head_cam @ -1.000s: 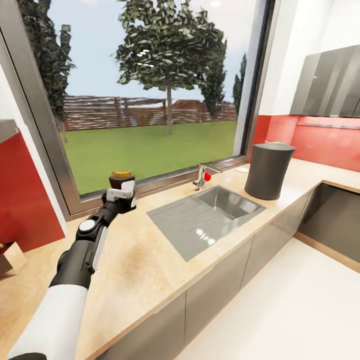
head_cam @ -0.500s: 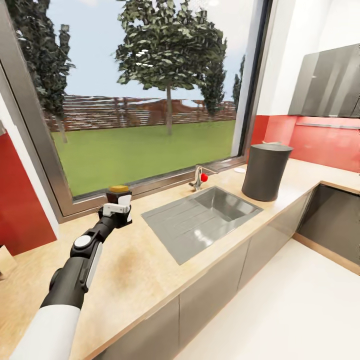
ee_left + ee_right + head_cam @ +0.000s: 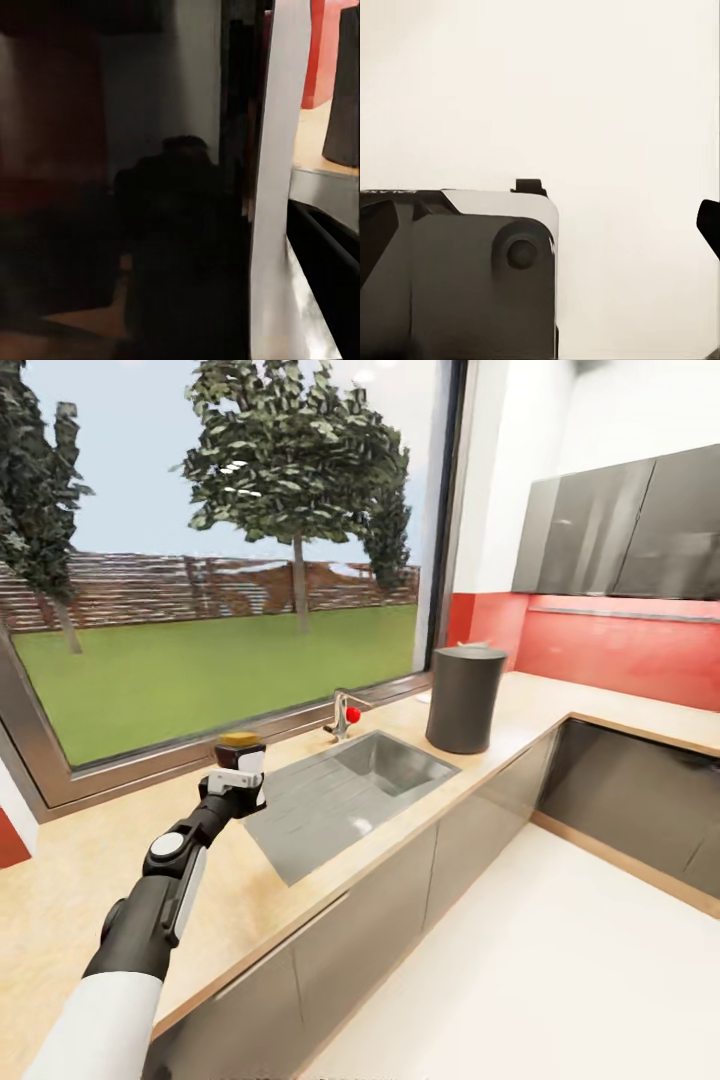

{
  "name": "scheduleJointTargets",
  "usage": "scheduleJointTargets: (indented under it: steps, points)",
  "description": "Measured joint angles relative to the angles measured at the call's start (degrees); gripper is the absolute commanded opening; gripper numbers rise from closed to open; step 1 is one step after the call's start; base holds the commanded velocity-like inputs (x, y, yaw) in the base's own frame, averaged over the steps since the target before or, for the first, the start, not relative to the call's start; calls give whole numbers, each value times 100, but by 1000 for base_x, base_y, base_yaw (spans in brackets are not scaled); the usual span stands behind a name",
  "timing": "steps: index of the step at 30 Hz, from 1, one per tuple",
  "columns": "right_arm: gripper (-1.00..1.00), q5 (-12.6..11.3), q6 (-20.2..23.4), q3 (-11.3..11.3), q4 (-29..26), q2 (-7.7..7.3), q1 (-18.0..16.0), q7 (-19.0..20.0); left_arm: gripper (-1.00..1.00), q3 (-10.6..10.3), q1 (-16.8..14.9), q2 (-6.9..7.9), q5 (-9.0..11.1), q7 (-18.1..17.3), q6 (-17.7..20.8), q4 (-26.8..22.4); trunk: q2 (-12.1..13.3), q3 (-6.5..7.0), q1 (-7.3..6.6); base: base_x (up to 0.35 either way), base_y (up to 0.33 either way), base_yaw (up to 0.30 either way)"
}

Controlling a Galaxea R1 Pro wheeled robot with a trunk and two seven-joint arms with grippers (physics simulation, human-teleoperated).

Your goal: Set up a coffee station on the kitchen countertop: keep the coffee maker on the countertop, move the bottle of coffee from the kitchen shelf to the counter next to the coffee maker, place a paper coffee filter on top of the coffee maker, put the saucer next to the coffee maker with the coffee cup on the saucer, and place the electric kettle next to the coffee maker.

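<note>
Left gripper (image 3: pixel 238 782) clamped snugly on the bottle of coffee (image 3: pixel 241 752), carried upright above the kitchen countertop (image 3: pixel 90 860), probably to keep it steady on the way to the far right. Small dark jar, yellow-brown lid on top, black fingers (image 3: pixel 250 763) pressed to its sides. Matte beige wood-look worktop over glossy grey cabinet fronts (image 3: pixel 380 910); ribbed steel sink (image 3: pixel 345 790) just right of the jar, a tap (image 3: pixel 340 715) behind it. Tall, smooth dark grey cylinder (image 3: pixel 465 698) beyond the sink, perhaps the coffee maker. Right claw's opening: wide, fingers far apart in the pale right wrist view.
</note>
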Motion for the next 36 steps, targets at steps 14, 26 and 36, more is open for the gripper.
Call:
scheduleJointTargets:
  steps: [14,26,36]
  points:
    - [100,21,0,24,-133,9,-2,16,-100,3,135,-2,-7,16,1,9,0,29,-2,60,-259,-125]
    - [100,17,3,17,-170,10,-2,-4,-100,5,151,-3,-7,17,1,34,0,29,-1,2,-272,0]
    - [100,2,16,9,-278,10,-2,-5,-100,11,150,-3,-9,17,1,83,-1,29,-4,180,-222,0]
